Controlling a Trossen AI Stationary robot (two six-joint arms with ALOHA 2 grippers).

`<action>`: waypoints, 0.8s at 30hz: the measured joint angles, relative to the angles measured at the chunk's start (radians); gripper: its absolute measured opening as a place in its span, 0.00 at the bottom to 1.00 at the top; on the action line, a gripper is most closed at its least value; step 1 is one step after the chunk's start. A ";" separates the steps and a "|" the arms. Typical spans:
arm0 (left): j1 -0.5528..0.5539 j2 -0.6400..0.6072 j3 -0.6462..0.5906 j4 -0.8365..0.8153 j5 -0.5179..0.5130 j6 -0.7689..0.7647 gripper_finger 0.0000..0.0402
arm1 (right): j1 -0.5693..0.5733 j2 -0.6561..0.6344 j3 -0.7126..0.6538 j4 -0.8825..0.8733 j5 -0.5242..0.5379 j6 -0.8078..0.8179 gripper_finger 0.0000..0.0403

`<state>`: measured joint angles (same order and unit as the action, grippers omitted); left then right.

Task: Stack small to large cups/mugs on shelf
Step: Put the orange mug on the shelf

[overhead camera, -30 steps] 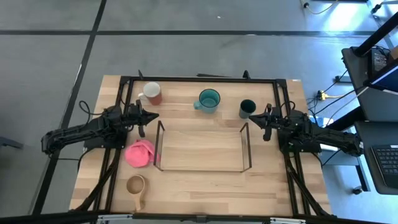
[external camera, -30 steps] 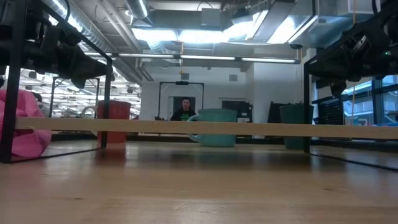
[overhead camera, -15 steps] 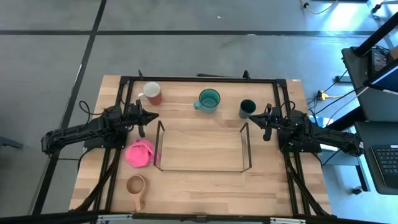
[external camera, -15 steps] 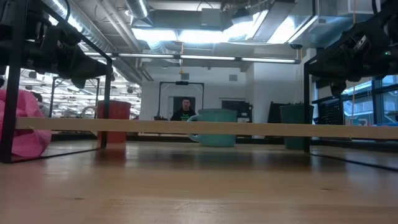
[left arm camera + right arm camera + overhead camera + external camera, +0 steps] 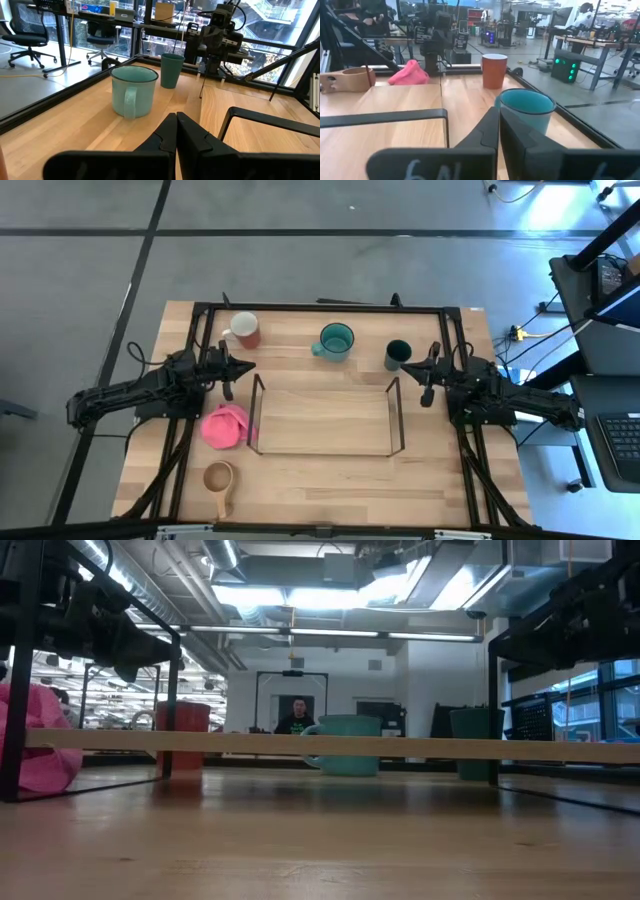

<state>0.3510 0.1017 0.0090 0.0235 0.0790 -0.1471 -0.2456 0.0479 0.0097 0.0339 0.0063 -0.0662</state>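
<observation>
My left pincer (image 5: 245, 367) hangs pressed shut, empty, left of the low black wire shelf (image 5: 325, 452). Beyond the shelf stand the brownish mug (image 5: 245, 330), teal mug (image 5: 336, 341) and dark green cup (image 5: 397, 354); the wooden cup (image 5: 219, 478) sits near its front-left. My right pincer (image 5: 424, 376) is narrow, empty.

Teal mug (image 5: 348, 745) stands between brownish mug (image 5: 182, 739) and green cup (image 5: 476, 743).

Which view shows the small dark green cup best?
The left wrist view: the dark green cup stands whole behind the teal mug. The high view shows its top and part of its side, the low view a partly hidden side; the right wrist view misses it.
</observation>
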 joint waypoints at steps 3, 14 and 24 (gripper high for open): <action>0.000 0.000 0.000 0.000 0.000 0.000 0.00 | 0.000 0.000 0.000 0.000 0.000 0.023 0.04; 0.000 0.000 0.000 0.000 0.000 0.000 0.00 | 0.000 0.000 0.000 0.005 0.002 0.062 0.04; 0.000 0.000 0.000 0.000 0.000 0.000 0.00 | 0.000 0.000 0.000 0.005 0.002 0.062 0.04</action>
<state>0.3508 0.1020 0.0090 0.0235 0.0789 -0.1471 -0.2455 0.0483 0.0097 0.0387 0.0082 -0.0047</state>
